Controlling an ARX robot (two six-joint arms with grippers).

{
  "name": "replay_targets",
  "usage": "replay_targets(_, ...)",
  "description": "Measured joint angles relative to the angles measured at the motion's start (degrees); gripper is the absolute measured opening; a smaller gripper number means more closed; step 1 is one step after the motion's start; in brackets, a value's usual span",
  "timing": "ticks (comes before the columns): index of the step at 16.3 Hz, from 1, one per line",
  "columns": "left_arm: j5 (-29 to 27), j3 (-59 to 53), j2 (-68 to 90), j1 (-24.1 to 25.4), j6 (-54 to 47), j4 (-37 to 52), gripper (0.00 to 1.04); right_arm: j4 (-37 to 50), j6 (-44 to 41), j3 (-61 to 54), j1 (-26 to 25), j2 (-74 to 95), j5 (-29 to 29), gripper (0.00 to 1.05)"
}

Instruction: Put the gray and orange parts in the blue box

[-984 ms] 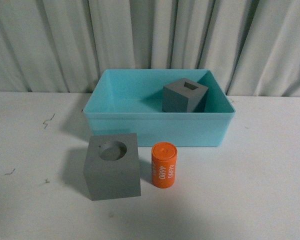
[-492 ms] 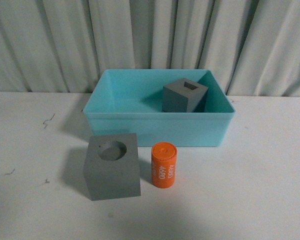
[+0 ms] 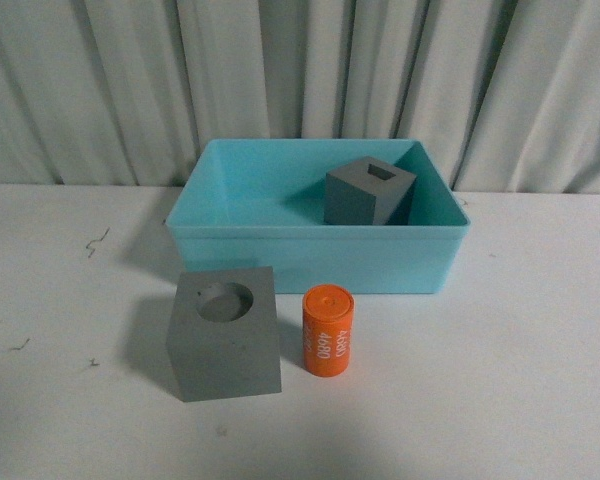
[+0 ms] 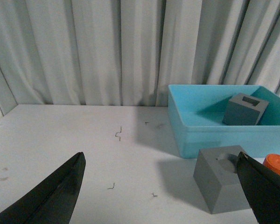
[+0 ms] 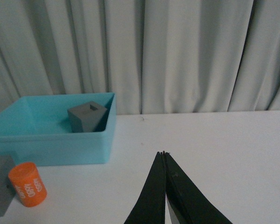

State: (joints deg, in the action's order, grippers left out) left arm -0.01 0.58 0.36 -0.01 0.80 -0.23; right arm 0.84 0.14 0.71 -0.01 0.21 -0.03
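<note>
Light was soft, even and moderately bright. The blue box (image 3: pixel 310 262) threw a diffuse shadow onto the white table (image 3: pixel 520 380) at its left side; the round-recess gray cube (image 3: pixel 225 345) in front of the box did likewise. Focus was slightly soft.

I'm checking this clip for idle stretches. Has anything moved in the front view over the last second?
Nothing visibly moved. The gray cube with the round recess and the orange cylinder stand on the table in front of the blue box. The gray cube with the rectangular recess sits inside the box. All are as before.
</note>
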Motion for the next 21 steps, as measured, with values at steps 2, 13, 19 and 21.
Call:
replay_targets(2,0.0,0.0,0.0,0.0,0.0,0.0,0.98,-1.1,0.0,0.0,0.0,0.0,0.0,0.02)
replay_targets(13,0.0,0.0,0.0,0.0,0.0,0.0,0.98,-1.0,0.0,0.0,0.0,0.0,0.0,0.99)
replay_targets(19,20.4,16.3,40.6,-11.3,6.7,-15.9,0.98,-1.0,0.0,0.0,0.0,0.0,0.1,0.98)
replay_targets(21,16.9,17.0,48.9,-16.0,10.0,-10.0,0.98,-1.0,0.0,0.0,0.0,0.0,0.1,0.98)
